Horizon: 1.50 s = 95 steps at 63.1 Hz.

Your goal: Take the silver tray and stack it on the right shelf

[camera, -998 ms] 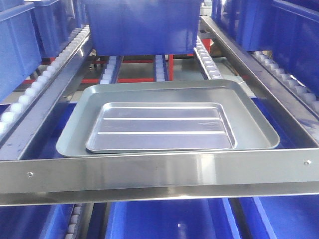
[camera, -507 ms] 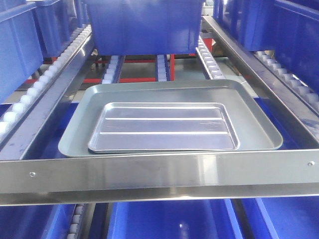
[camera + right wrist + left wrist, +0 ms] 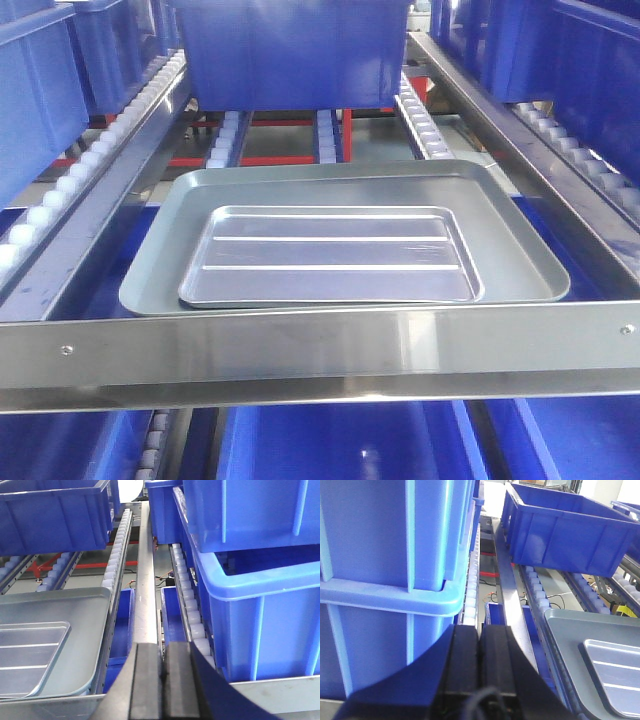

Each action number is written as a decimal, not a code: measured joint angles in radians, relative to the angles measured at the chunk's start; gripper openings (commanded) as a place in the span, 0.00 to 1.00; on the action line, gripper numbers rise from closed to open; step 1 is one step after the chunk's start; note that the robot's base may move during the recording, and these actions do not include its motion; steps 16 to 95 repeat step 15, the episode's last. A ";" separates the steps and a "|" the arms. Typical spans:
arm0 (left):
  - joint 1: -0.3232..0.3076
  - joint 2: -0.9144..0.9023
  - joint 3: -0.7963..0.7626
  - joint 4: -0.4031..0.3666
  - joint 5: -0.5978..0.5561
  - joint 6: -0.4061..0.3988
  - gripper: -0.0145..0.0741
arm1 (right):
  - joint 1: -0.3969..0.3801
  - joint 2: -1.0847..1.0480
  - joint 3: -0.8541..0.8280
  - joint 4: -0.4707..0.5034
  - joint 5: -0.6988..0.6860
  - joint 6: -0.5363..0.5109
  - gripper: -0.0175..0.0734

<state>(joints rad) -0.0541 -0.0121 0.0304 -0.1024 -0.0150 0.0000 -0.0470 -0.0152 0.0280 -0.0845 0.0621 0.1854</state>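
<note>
While the front camera looked down over the rack, the silver tray (image 3: pixel 330 255) lay flat inside the larger grey tray (image 3: pixel 510 235), pushed toward that tray's near rim, its two long ridges running left to right. Both sat on the roller lanes just behind the wide front bar (image 3: pixel 320 345) of the shelf, and the bar hid the near edge of the grey tray and whatever supported it underneath. A big blue bin (image 3: pixel 290 50) stood behind the trays, cut off at the top of the frame; more blue bins flanked the lanes on either side, only partly in view.

From the left wrist, the left gripper (image 3: pixel 480 650) showed as two black fingers pressed together with no gap, nothing between them, hanging beside a tall blue crate (image 3: pixel 385 580) that filled half the picture. Only a corner of the silver tray (image 3: pixel 615 675) made it into that view, at the lower right, the rest cropped away.

Over on the right wrist, the right gripper (image 3: pixel 164 672) was likewise clenched on nothing, fingers side by side above a steel rail (image 3: pixel 145 580). Its camera caught just the right end of the silver tray (image 3: pixel 30 655) inside the grey tray, well apart from the fingers
</note>
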 measured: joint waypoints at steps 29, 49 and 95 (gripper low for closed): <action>0.000 0.000 0.000 0.000 0.000 0.000 0.06 | 0.000 0.000 0.000 0.000 0.000 0.000 0.25; 0.000 0.000 0.000 0.000 0.000 0.000 0.06 | 0.000 0.000 0.000 0.000 0.000 0.000 0.25; 0.000 0.000 0.000 0.000 0.000 0.000 0.06 | 0.000 0.000 0.000 0.000 0.000 0.000 0.25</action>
